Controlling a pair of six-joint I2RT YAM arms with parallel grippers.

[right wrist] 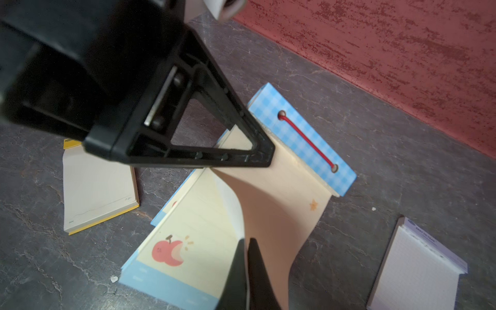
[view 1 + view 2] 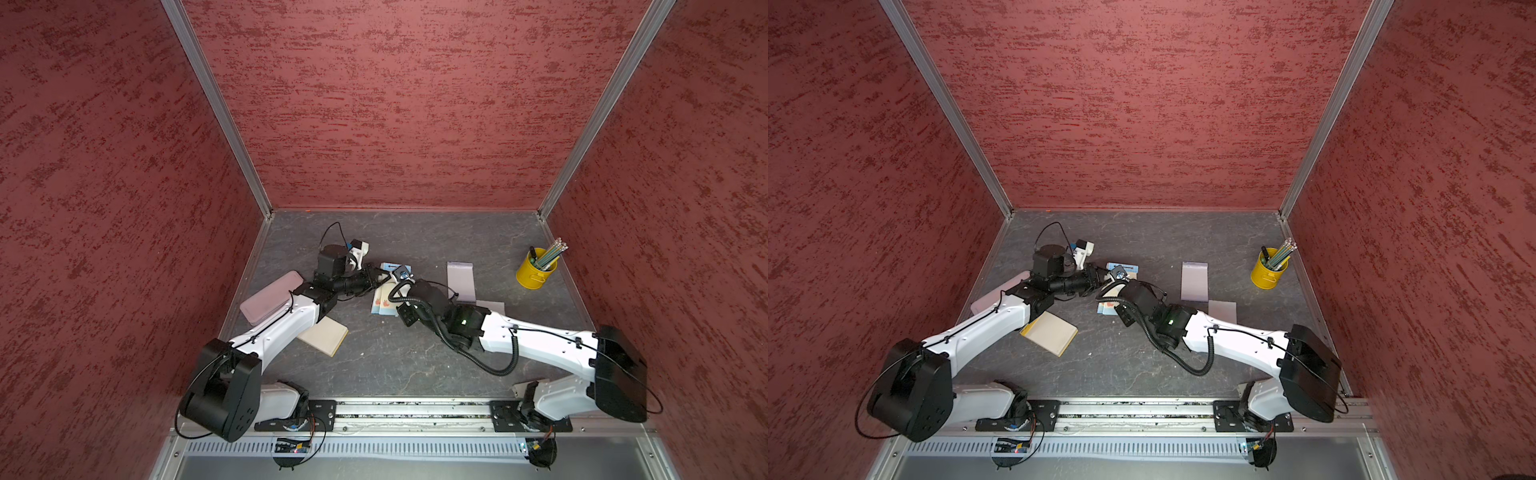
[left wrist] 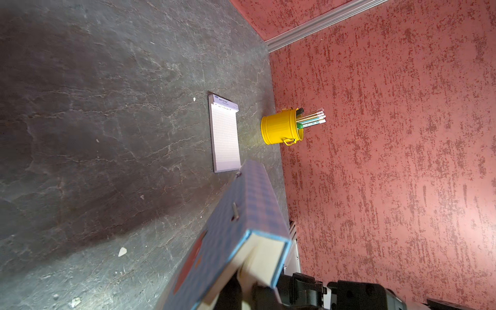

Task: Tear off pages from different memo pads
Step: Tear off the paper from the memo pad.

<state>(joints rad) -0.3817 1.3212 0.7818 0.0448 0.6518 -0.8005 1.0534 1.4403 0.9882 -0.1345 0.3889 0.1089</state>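
The blue-bordered memo pad (image 1: 188, 241) with a red apple figure is held up over mid-table. My left gripper (image 1: 264, 158) is shut, and it holds the pad up by the end with the blue checked binding (image 1: 303, 139). My right gripper (image 1: 247, 243) is shut on the pad's top page (image 1: 276, 204). That page curls up off the block and is still joined at the binding. The cream pad (image 2: 326, 334) with a yellow band lies under my left arm. The lavender pad (image 2: 461, 280) lies to the right. A loose pale lavender page (image 2: 492, 307) sits beside my right arm.
A yellow cup (image 2: 536, 270) of pencils stands at the back right near the wall. A pink rounded case (image 2: 270, 297) lies by the left wall, partly under my left arm. Red walls close three sides of the table.
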